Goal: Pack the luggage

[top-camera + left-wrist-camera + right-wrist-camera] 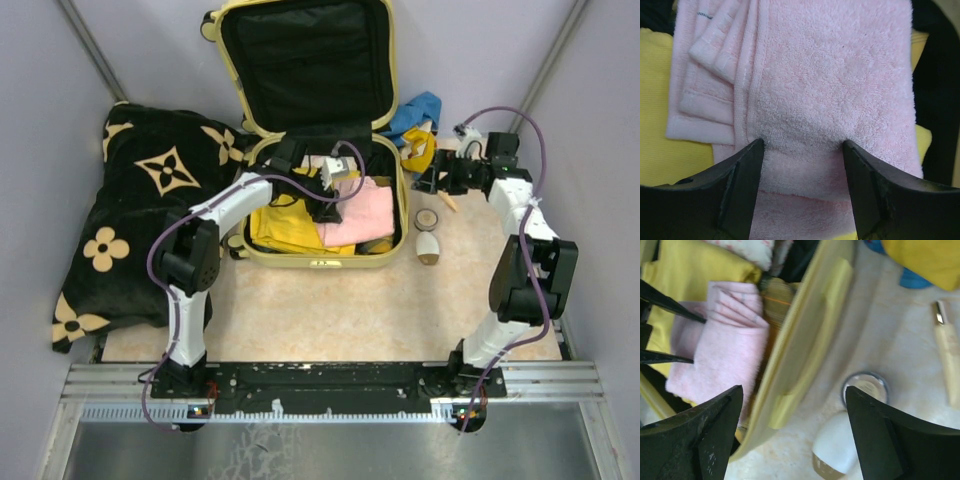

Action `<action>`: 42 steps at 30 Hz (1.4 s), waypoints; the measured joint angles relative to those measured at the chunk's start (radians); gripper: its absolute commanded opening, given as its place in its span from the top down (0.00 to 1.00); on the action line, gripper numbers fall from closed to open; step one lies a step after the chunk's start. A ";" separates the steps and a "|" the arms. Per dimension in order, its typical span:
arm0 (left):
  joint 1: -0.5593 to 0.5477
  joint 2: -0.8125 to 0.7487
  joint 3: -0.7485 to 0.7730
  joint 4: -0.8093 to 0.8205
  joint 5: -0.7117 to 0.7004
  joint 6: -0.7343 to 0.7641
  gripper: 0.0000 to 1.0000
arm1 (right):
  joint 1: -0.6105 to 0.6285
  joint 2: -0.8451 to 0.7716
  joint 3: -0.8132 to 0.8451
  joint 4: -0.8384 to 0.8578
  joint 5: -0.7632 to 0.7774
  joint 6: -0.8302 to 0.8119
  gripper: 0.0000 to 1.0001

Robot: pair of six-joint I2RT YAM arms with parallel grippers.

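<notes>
The gripper [794,390] hung with its jaws wide apart over the suitcase [810,315] wall and its yellow handle [816,347]. Inside, a folded pink towel [725,340] lay on yellow cloth [687,265]. Outside, a white bottle [837,442] sat just beside a round jar [865,387].

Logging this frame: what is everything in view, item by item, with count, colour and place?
suitcase: 1, pale yellow, black lining, open at the table's far centre
towel: 1, pink, folded, inside the suitcase, right side
garment: 1, yellow, inside the suitcase, left of the towel
blanket: 1, black with tan flowers, left of the suitcase
blue cloth: 1, right of the suitcase
yellow cloth: 1, beside the blue cloth
jar: 1, clear, on the table right of the suitcase
bottle: 1, white, next to the jar
table: 1, beige
left gripper: 1, black, open, fingertips on the towel
right gripper: 1, black, open, above the jar
</notes>
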 measured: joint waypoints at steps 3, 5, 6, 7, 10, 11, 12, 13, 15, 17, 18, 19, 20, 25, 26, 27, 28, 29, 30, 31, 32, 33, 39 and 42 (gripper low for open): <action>-0.011 0.031 0.000 0.000 -0.027 0.044 0.24 | -0.034 0.020 0.014 -0.053 0.056 -0.077 0.25; -0.014 0.031 0.014 -0.014 -0.043 0.063 0.18 | -0.045 0.054 0.040 -0.082 0.093 -0.128 0.25; -0.015 0.031 0.024 -0.023 -0.052 0.069 0.15 | -0.047 0.070 0.046 -0.093 0.109 -0.154 0.25; -0.015 0.031 0.030 -0.029 -0.060 0.075 0.13 | -0.047 0.084 0.048 -0.107 0.127 -0.181 0.25; -0.017 0.024 0.031 -0.040 -0.069 0.091 0.09 | -0.047 0.097 0.036 -0.156 0.162 -0.233 0.25; -0.017 0.019 0.031 -0.046 -0.072 0.092 0.08 | -0.047 0.095 0.021 -0.162 0.171 -0.243 0.24; -0.017 0.013 0.030 -0.047 -0.077 0.092 0.08 | -0.047 0.090 -0.002 -0.159 0.182 -0.247 0.23; -0.017 0.002 0.026 -0.045 -0.083 0.092 0.07 | -0.046 0.082 -0.035 -0.158 0.195 -0.249 0.22; -0.017 -0.031 0.004 -0.038 -0.097 0.090 0.06 | -0.044 0.063 -0.107 -0.149 0.229 -0.241 0.22; -0.016 -0.072 -0.026 -0.028 -0.108 0.089 0.06 | -0.034 0.055 -0.154 -0.139 0.267 -0.231 0.22; -0.016 -0.090 -0.038 -0.022 -0.111 0.087 0.06 | -0.029 0.055 -0.165 -0.133 0.293 -0.222 0.22; -0.015 -0.114 -0.052 -0.015 -0.114 0.086 0.06 | -0.020 0.055 -0.172 -0.125 0.323 -0.217 0.22; -0.015 -0.127 -0.060 -0.009 -0.117 0.083 0.05 | -0.006 0.055 -0.175 -0.109 0.354 -0.211 0.22; -0.015 -0.161 -0.079 0.018 -0.134 0.063 0.05 | 0.058 0.060 -0.175 -0.021 0.458 -0.205 0.21; -0.014 -0.162 -0.080 0.021 -0.137 0.061 0.05 | 0.067 0.066 -0.175 -0.010 0.467 -0.206 0.21; -0.014 -0.162 -0.082 0.023 -0.142 0.060 0.05 | 0.073 0.074 -0.174 0.000 0.476 -0.207 0.21; -0.014 -0.162 -0.086 0.024 -0.149 0.056 0.05 | 0.078 0.086 -0.172 0.004 0.486 -0.208 0.20; -0.014 -0.162 -0.089 0.024 -0.156 0.052 0.05 | 0.081 0.097 -0.170 0.007 0.494 -0.209 0.20; -0.014 -0.163 -0.092 0.026 -0.165 0.046 0.05 | 0.087 0.110 -0.169 0.016 0.502 -0.211 0.20; -0.014 -0.163 -0.095 0.029 -0.173 0.041 0.05 | 0.091 0.122 -0.168 0.023 0.513 -0.215 0.21; -0.014 -0.164 -0.099 0.032 -0.182 0.035 0.05 | 0.094 0.133 -0.167 0.026 0.522 -0.217 0.21; -0.013 -0.165 -0.103 0.034 -0.189 0.032 0.05 | 0.099 0.145 -0.164 0.024 0.533 -0.220 0.21; -0.013 -0.166 -0.108 0.046 -0.212 0.011 0.05 | 0.118 0.187 -0.139 0.056 0.579 -0.233 0.19; -0.013 -0.166 -0.108 0.051 -0.217 0.008 0.05 | 0.118 0.197 -0.129 0.063 0.584 -0.235 0.22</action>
